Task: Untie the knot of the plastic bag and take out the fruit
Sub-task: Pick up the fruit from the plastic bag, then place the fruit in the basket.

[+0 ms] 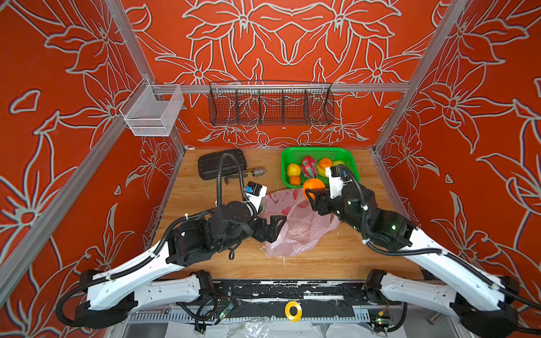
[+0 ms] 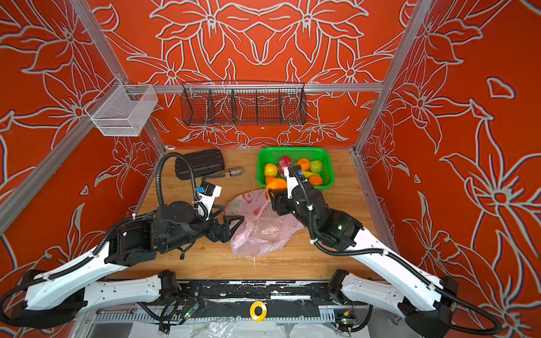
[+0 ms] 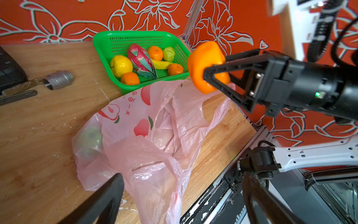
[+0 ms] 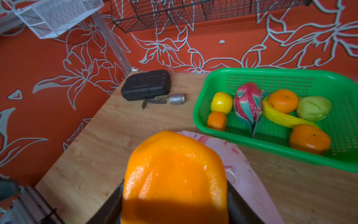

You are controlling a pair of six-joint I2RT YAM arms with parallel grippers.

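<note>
Left wrist view: right claw (image 3: 215, 67) is squeezing an orange (image 3: 203, 56) for the basket (image 3: 135, 41) just ahead, while left claw (image 3: 182, 175) is hanging open over the bag (image 3: 155, 135).

bag (image 1: 298, 231) before basket (image 1: 316, 150), fruit (image 1: 309, 167) in basket, case (image 1: 209, 165) back left

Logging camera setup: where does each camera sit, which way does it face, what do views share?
Top views: high above the robot's base, looking down and forward at the table; left arm, right arm, left end effector, right end effector show.
Left wrist: on the left arm, facing across the plastic bag toward the green basket; its open fingers and the right arm show.
Right wrist: on the right arm, facing basket and back wall; only its fingers clamping the orange show.
Shared: all show bag, basket, orange.
</note>
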